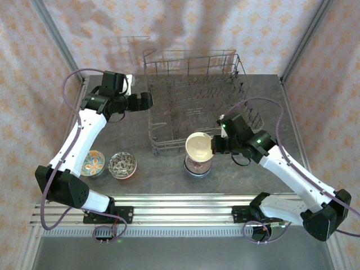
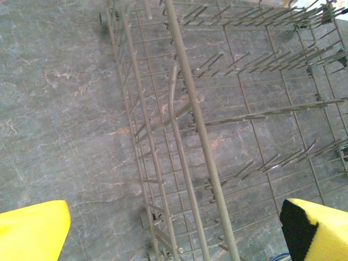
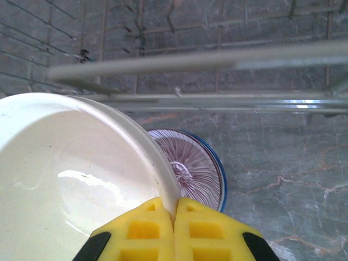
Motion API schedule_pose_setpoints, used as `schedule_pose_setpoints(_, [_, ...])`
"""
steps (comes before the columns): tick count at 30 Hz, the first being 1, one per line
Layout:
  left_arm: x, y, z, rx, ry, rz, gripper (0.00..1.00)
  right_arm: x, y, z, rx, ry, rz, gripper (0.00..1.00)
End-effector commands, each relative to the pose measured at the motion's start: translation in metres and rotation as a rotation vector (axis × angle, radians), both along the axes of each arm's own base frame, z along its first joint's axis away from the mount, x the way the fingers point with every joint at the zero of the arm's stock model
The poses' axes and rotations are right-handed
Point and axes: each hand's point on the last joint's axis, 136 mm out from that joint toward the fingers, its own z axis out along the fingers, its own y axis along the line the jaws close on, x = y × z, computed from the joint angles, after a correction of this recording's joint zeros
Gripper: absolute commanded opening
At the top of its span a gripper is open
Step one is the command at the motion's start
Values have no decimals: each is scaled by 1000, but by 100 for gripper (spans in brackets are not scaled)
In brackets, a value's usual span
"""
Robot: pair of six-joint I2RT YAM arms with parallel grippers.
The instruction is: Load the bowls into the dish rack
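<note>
Here's the grey stone-look table [image 1: 152, 181] spread across the middle of the overhead frame, and standing on its upper centre is the dish rack [image 1: 197, 101], a big wire basket with rows of tines and no bowl in the parts we can see. The left arm [image 1: 84, 135] reaches up the left side of the frame, the right arm [image 1: 287, 166] comes in from the lower right. Now the bowls: a cream bowl [image 1: 198, 145] hangs tilted just below the rack's near wall, centre frame, its pale inside facing up and left. Directly beneath it on the table sits a purple-striped bowl [image 1: 197, 167] with a blue rim. Over at the lower left two more rest side by side, apart from the rack: a multicoloured bowl [image 1: 93, 163] and, just right of it, a grey-patterned bowl [image 1: 122, 164]. The right gripper [image 1: 216, 145] has the cream bowl by its rim; at the wrist its yellow pads [image 3: 152, 234] are pinched tight on that rim at the bottom of the frame, with the cream bowl [image 3: 70, 179] to the left, the striped one [image 3: 193, 166] below it and the rack's rail [image 3: 217, 57] across the top. The left gripper [image 1: 147, 101] hovers at the rack's left wall, spread wide and holding nothing; its wrist view puts one yellow finger [image 2: 32, 228] at the lower left and the other at the lower right, with the rack wire [image 2: 196, 109] between them.
</note>
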Motion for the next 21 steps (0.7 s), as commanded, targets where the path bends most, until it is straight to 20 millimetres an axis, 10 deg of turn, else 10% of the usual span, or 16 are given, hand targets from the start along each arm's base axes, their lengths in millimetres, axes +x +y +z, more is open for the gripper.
schedule_pose_setpoints(1, [4,3,13,-1,-28,-2,99,8,15,33,66,-64,37,0])
schedule_pose_setpoints(21, [3,32,31,14,-73,73,99,102,40,89,75,-164,-84,0])
